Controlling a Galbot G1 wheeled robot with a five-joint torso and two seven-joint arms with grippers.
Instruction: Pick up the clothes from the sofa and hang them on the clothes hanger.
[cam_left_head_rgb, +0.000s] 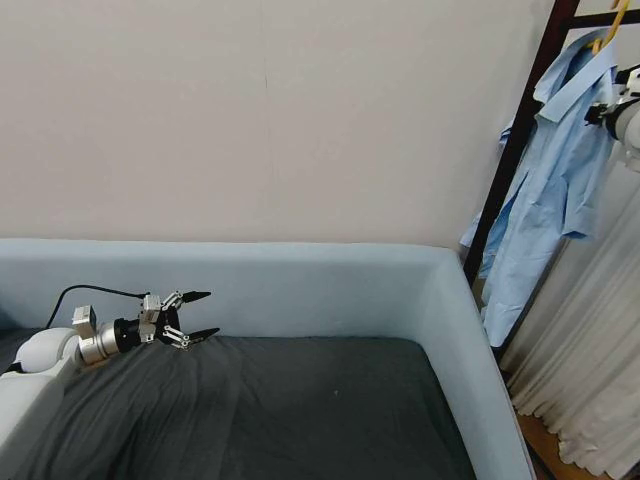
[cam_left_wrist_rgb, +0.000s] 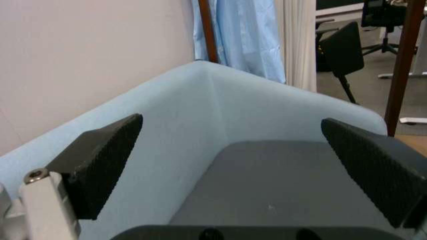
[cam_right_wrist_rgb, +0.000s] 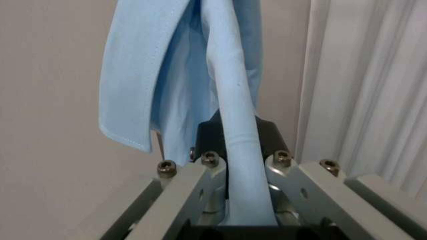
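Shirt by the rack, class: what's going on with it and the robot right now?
The robot's right hand is up at the rack, gripping a fold of the blue shirt, which hangs from a yellow hanger there. Its left hand is open, low over the sofa, holding nothing.

can't make out much of the right gripper (cam_left_head_rgb: 603, 112) in the head view, mostly chopped off by the right edge up by the shirt (cam_left_head_rgb: 555, 170) collar. same deal with the yellow hanger (cam_left_head_rgb: 613, 20) and the dark rack (cam_left_head_rgb: 551, 45), sliced by the top edge. from the right wrist, can't see where the jaws meet, buried behind a pinched fold of shirt. also losing the sofa (cam_left_head_rgb: 300, 290) off the left and bottom edges, and the left arm (cam_left_head_rgb: 35, 365) into the bottom-left corner.
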